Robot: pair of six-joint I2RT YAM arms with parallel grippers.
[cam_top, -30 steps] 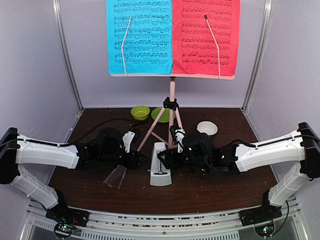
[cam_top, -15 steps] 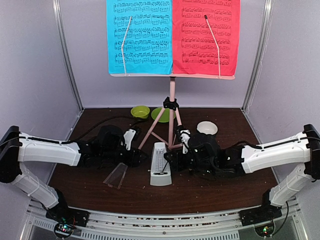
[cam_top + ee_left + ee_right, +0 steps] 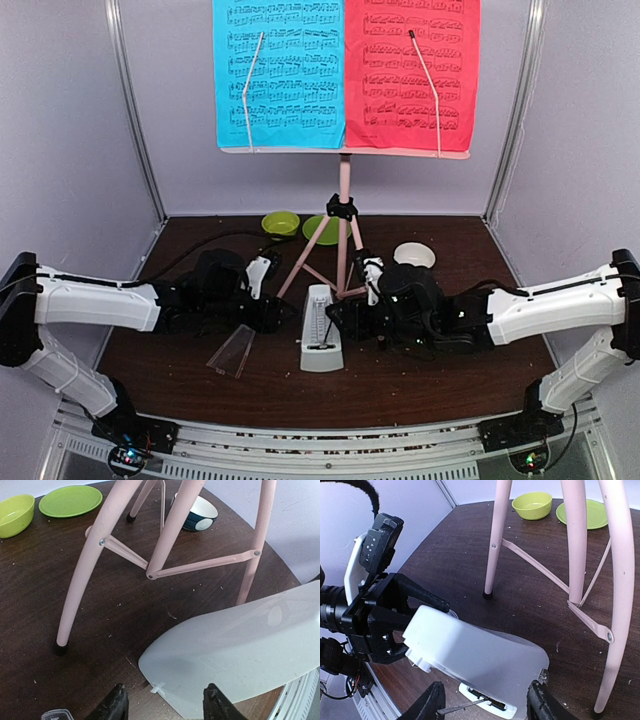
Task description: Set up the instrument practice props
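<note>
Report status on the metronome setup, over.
Left gripper open, right gripper open, either side of the metronome. Metronome sits before the music stand; clear cover off, lying on the left arm's side. Stand legs close behind.

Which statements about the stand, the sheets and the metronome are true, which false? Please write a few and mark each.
The blue sheet is left of the red sheet on the stand. True.
The clear cover sits on the metronome. False: it lies on the table, left of it.
The metronome is in front of the stand. True.
The green bowl is at the near table edge. False: it is at the back, behind the stand's legs.
</note>
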